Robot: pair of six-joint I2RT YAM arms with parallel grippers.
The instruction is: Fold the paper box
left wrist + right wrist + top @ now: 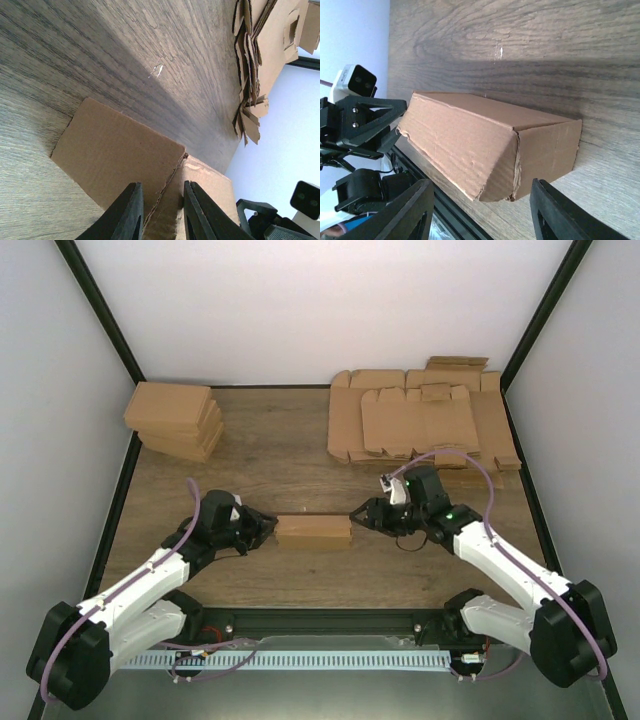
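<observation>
My open right gripper (481,186) faces one end of the light-brown cardboard paper box (465,135); my left gripper (161,185), grip unclear, meets the other.

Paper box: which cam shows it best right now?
Right wrist. The paper box is close and whole there, showing two long faces and one end face with its seam. Top external shows it whole but small, from above only. Left wrist crops it to one panel and an end edge.
</observation>
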